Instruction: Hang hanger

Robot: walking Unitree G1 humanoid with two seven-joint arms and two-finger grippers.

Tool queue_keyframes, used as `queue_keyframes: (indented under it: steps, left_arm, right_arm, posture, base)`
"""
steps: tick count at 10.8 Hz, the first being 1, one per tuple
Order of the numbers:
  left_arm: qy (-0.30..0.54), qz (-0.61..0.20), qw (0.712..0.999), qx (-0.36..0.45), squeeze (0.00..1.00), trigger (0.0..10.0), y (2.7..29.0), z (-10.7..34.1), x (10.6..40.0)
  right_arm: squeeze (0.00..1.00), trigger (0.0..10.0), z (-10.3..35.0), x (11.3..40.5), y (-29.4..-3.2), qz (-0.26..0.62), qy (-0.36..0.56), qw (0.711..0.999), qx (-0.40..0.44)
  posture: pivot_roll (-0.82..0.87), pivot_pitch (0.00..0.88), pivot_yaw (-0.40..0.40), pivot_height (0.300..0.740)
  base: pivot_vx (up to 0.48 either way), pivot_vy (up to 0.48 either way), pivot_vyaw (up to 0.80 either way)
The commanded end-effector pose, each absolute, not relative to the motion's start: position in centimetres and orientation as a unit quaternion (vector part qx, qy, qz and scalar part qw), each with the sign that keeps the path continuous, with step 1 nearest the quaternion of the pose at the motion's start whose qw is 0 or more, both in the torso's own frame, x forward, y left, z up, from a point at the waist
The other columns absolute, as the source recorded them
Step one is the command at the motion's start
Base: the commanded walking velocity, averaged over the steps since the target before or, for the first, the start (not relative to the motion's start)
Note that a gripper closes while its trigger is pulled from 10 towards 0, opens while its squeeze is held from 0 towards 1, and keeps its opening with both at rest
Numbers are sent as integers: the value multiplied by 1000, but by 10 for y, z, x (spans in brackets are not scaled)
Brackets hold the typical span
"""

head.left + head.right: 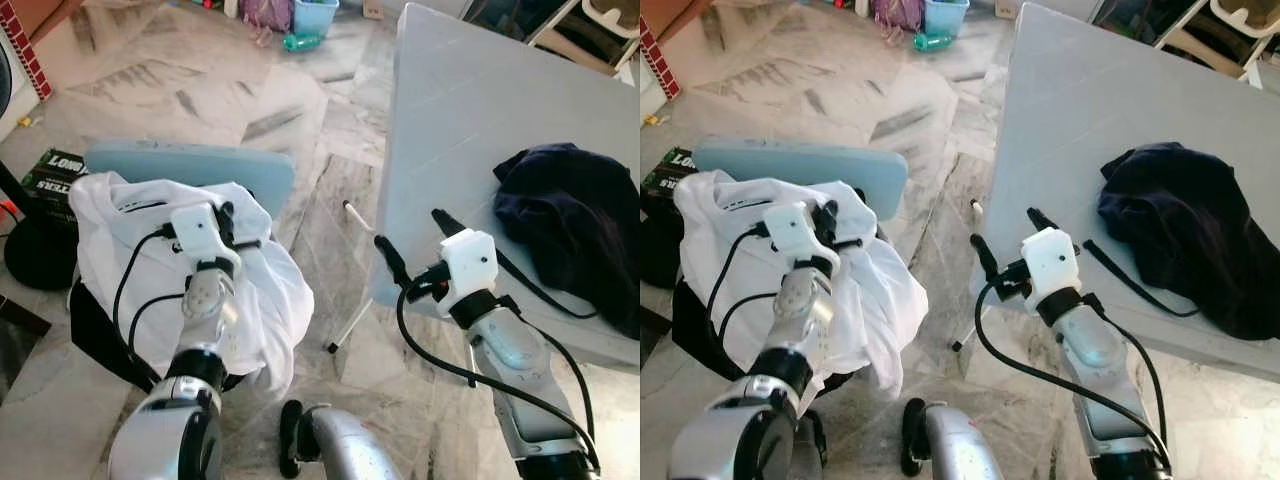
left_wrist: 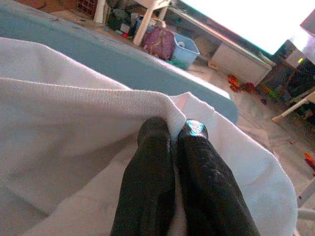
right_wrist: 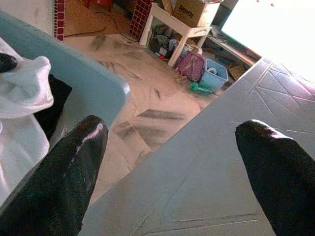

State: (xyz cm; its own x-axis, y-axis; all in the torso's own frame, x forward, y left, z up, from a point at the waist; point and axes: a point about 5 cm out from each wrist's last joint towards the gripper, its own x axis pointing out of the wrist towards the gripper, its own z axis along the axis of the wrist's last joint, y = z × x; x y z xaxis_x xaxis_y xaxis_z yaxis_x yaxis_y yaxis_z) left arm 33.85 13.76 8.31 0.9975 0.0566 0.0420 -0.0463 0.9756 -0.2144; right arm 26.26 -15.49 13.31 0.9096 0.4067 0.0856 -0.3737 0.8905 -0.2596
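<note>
On your left, a soft white garment (image 1: 190, 270) is lying crumpled over a chair with a smooth, pale blue rounded backrest (image 1: 195, 165); dark fabric is showing beneath it. Your left gripper (image 1: 228, 222) is reaching forward into that heap, its two glossy black fingers (image 2: 147, 187) pressed together and pinching a ribbed edge of the white cloth. Further right, your right gripper (image 1: 415, 245) is hovering at the near edge of the grey folding table (image 1: 450, 120), its fingers spread wide apart and holding nothing. A matte plastic surface with faint moulded lines is showing between them. On the table's right side, a dark navy garment (image 1: 580, 220) is lying bunched, with a thin black hanger (image 1: 1135, 275) poking out from beneath it toward your gripper.
</note>
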Motion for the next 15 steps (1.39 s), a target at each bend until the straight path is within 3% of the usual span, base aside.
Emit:
queue_keyframes:
  steps: [1, 4, 6, 8, 9, 10, 11, 12, 14, 15]
  left_arm:
    - [-21, 9, 994, -102, 0, 0, 129, 80, 335]
    - [-29, -43, 998, -35, 0, 0, 127, 78, 324]
    - [-61, -141, 986, 67, 0, 0, 128, 80, 292]
    - [-8, -164, 979, 118, 0, 0, 138, 64, 253]
    - [56, -111, 986, 110, 0, 0, 151, 49, 230]
    - [84, -31, 990, 108, 0, 1098, 166, 41, 222]
    - [99, 4, 991, 92, 0, 0, 172, 37, 218]
    - [112, 91, 988, 58, 0, 0, 194, 39, 215]
    - [118, 158, 979, 47, 0, 0, 216, 41, 216]
    - [136, 179, 974, 32, 0, 6941, 222, 40, 216]
  right_arm:
    - [0, 10000, 131, 262, -157, 198, -64, 970, -123]
    - [0, 10000, 128, 263, -154, 198, -66, 971, -119]
    - [0, 10000, 127, 265, -152, 194, -68, 972, -113]
    - [0, 10000, 124, 266, -143, 204, -70, 971, -106]
    - [0, 10000, 124, 268, -142, 205, -70, 971, -105]
    - [0, 10000, 123, 269, -142, 205, -69, 971, -105]
    - [0, 10000, 123, 269, -142, 206, -68, 970, -105]
    - [0, 10000, 122, 271, -138, 213, -69, 969, -105]
    - [0, 10000, 123, 273, -138, 213, -72, 969, -106]
    - [0, 10000, 122, 274, -139, 212, -72, 969, -107]
  posture:
    - [-139, 204, -223, 740]
    - [-114, 197, -206, 740]
    - [-85, 198, -193, 740]
    - [-61, 200, -190, 740]
    - [-45, 202, -188, 740]
    - [-28, 209, -192, 740]
    - [-28, 209, -192, 740]
    - [-15, 205, -197, 740]
    - [-14, 198, -193, 740]
    - [-14, 196, -189, 740]
  base:
    - [0, 0, 0]
    - [0, 0, 0]
    - [0, 0, 0]
    - [0, 0, 0]
    - [0, 0, 0]
    - [0, 0, 0]
    - [0, 0, 0]
    - [0, 0, 0]
    - [0, 0, 0]
    - [0, 0, 0]
